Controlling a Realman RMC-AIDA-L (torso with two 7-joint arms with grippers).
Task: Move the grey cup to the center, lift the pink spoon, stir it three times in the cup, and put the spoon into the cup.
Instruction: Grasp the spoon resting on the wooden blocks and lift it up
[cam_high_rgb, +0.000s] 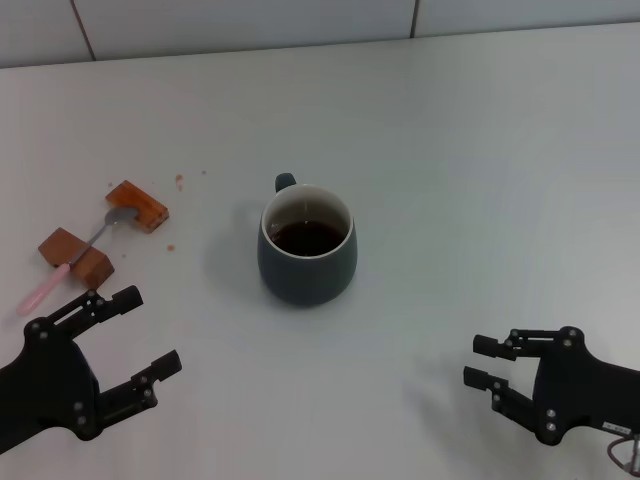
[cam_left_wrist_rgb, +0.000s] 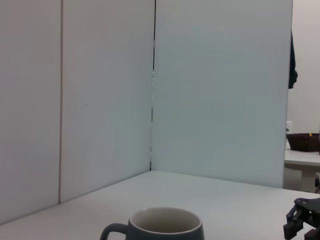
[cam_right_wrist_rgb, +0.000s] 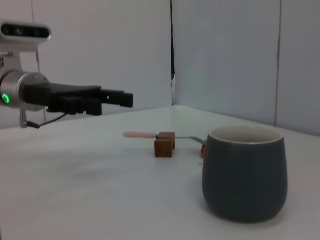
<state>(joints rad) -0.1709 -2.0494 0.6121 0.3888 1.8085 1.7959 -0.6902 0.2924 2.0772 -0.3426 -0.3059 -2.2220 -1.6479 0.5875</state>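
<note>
- One round, glazed grey cup (cam_high_rgb: 307, 250), dark liquid inside.
- One slim pink spoon (cam_high_rgb: 70, 262) across two wooden blocks (cam_high_rgb: 76, 255).
- Left gripper (cam_high_rgb: 140, 340) spread, right gripper (cam_high_rgb: 482, 361) slightly open; both empty.

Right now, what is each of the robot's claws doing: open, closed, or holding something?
Left gripper: open, holding nothing, near the pink-handled spoon.
Right gripper: slightly open, holding nothing, apart from the rounded dark grey ceramic cup.

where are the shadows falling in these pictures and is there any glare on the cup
Head view: soft shadow on the table left of the cup, and a faint one beside the right gripper; no strong glare, only a dim sheen on the coffee. Right wrist view: matte cup, diffuse shadow at its base. Left wrist view: even light, no clear shadows.
</note>
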